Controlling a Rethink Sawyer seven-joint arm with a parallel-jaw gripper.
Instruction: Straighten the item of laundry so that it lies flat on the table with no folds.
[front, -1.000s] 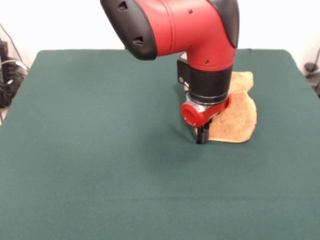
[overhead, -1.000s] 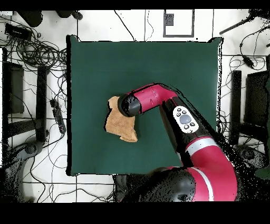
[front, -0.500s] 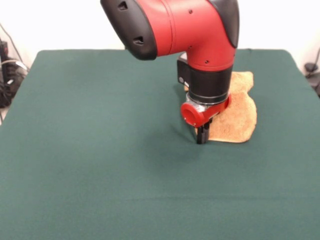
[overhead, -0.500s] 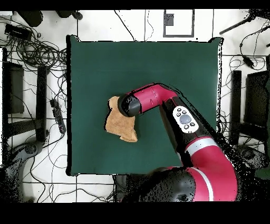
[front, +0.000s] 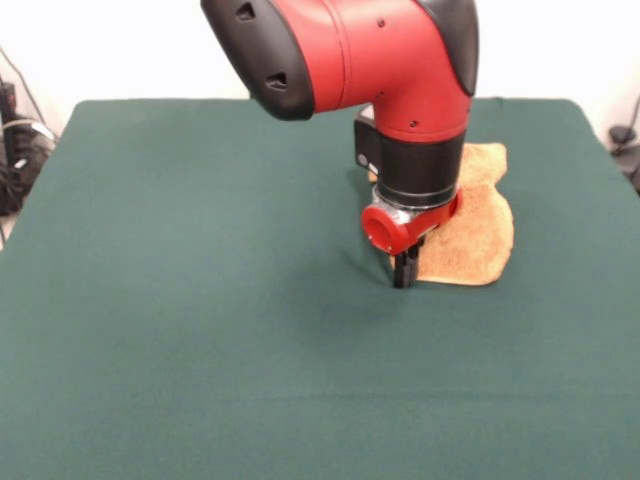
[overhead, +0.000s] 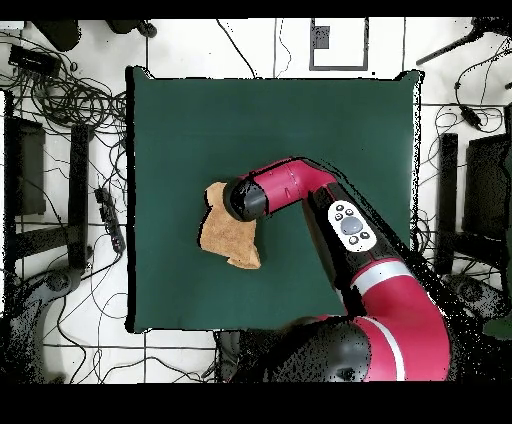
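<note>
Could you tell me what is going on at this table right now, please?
A red and black robot arm reaches down over a large dark green cloth-topped table. Its pincer sits low at the edge of a small golden-orange terry-cloth towel, by the corner nearest the front camera. The towel is not spread flat: its outline is irregular, so it looks bunched or folded. Whether the pincer grips the cloth cannot be seen.

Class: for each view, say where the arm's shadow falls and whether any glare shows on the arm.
Front view: a soft shadow darkens the table beside the gripper; faint sheen on the arm's red shell. Overhead view: no clear shadow; arm hides part of the towel.
</note>
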